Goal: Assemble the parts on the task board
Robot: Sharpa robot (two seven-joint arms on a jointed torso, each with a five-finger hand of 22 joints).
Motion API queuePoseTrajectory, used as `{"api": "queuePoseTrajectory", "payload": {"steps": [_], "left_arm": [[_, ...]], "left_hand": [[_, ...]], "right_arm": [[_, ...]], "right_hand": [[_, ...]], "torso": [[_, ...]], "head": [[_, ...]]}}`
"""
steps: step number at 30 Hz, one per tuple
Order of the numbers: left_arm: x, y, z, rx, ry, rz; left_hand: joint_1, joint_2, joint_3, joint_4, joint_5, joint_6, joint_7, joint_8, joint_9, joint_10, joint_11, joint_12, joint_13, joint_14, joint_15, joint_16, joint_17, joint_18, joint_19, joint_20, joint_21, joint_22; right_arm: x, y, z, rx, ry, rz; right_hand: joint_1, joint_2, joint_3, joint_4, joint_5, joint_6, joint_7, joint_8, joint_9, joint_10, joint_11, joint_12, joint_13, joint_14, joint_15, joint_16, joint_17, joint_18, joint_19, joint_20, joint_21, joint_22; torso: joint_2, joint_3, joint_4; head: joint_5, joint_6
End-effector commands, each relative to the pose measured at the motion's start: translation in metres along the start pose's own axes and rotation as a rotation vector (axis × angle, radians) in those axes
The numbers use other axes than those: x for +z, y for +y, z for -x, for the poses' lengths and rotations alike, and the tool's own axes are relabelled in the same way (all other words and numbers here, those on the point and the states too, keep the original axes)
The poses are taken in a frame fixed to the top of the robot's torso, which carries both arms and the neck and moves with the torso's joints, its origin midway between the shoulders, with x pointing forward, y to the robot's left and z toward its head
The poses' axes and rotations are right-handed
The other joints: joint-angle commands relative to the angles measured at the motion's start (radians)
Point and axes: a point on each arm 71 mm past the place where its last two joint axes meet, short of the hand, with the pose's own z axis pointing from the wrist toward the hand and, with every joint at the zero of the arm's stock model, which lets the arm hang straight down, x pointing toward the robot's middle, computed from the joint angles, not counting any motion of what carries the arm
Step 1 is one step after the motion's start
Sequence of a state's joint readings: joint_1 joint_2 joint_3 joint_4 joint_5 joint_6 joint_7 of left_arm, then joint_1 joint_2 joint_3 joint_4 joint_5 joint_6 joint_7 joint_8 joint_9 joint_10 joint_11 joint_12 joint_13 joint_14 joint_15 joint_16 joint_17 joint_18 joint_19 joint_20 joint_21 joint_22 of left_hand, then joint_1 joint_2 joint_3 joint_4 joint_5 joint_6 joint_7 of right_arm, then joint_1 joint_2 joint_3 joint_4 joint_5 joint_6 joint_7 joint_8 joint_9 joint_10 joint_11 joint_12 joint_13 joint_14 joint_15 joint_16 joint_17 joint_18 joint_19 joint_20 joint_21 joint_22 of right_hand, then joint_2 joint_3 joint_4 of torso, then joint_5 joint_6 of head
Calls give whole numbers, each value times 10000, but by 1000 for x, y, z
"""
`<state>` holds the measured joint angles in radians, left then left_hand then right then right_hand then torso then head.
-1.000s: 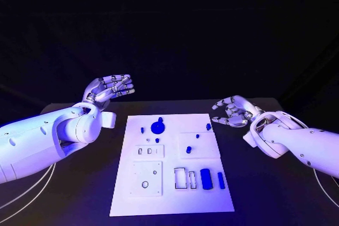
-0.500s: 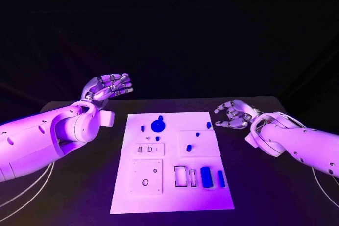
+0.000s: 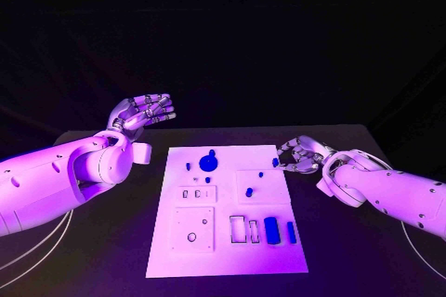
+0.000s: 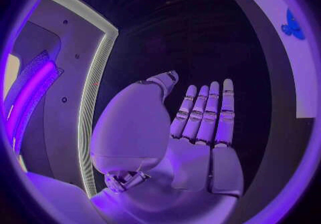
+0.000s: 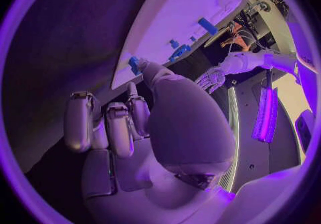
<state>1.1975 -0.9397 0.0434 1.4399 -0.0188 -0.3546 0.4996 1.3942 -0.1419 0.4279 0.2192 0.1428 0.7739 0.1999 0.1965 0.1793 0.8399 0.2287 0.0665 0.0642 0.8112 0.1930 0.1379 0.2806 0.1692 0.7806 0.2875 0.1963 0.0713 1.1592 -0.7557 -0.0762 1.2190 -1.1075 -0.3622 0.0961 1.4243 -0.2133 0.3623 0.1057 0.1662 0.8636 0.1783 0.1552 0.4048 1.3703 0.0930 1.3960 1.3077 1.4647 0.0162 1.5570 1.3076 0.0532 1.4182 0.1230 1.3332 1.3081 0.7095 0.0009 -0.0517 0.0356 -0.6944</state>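
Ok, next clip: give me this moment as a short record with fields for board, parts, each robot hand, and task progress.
board: flat white rectangular task board on the black table
parts: small blue plastic pieces on the board, including a round-headed one at the far end
left robot hand: silver left robot hand, raised off the board, fingers apart, holding nothing
right robot hand: silver right robot hand at the small blue part on the board's far right edge; contact unclear
progress: no part lifted

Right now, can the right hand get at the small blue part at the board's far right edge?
Probably yes: the right hand hovers beside that small blue part, its fingers curled toward it, with nothing between them.
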Motion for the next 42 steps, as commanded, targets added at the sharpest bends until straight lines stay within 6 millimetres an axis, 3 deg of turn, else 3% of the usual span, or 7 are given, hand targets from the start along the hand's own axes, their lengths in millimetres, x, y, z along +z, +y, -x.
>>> {"api": "queuePoseTrajectory", "payload": {"steps": [1,11,15,32,42], "left_arm": [[0,-1,-2,-105,117,-92],[1,0,-2,-105,123,-80],[1,0,-2,-109,130,-70],[2,0,-2,-116,142,-48],[2,0,-2,-118,146,-40]], "left_hand": [[-82,48,3,-66,-9,-47,458,4,12,-37,-17,25,6,37,10,-36,16,19,8,13,-52,4],[-78,55,13,-77,-6,-46,466,7,14,-35,-18,28,7,45,8,-50,19,17,-1,12,-59,1],[-78,55,13,-77,-6,-46,466,7,14,-35,-18,28,7,45,8,-50,19,17,-1,12,-59,1],[-78,55,13,-77,-6,-46,466,7,14,-35,-18,28,7,45,8,-50,19,17,-1,12,-59,1],[-86,59,17,-77,-6,-51,482,6,14,-40,-19,27,6,50,8,-62,20,17,-5,12,-63,0]], "right_arm": [[1,1,-6,-74,420,59],[3,5,-10,-44,498,99],[4,6,-11,-44,485,92],[8,9,-13,-46,401,95],[9,8,-12,-46,337,71]], "right_hand": [[62,38,126,-44,2,182,-26,89,21,117,-19,62,539,937,17,-26,2124,72,101,-2,69,704],[-115,152,463,-69,4,556,-168,216,31,242,-144,151,635,951,-87,-10,2177,51,168,-92,145,792],[-119,163,488,-72,6,557,-171,212,26,238,-150,147,629,951,-93,-11,2175,54,162,-98,134,785],[-175,224,617,-66,7,551,-168,184,-4,271,-155,169,657,957,-108,-4,2197,37,204,-121,193,841],[-205,479,1107,-163,15,762,-220,247,-31,350,-208,226,724,971,-154,13,2249,16,264,-169,266,925]], "torso": [[-1,11,-13],[-4,10,-9],[0,19,-5],[-10,11,-9],[-9,14,-4]], "head": [[10,-28],[43,-42],[86,-36],[54,-61],[69,-64]]}}
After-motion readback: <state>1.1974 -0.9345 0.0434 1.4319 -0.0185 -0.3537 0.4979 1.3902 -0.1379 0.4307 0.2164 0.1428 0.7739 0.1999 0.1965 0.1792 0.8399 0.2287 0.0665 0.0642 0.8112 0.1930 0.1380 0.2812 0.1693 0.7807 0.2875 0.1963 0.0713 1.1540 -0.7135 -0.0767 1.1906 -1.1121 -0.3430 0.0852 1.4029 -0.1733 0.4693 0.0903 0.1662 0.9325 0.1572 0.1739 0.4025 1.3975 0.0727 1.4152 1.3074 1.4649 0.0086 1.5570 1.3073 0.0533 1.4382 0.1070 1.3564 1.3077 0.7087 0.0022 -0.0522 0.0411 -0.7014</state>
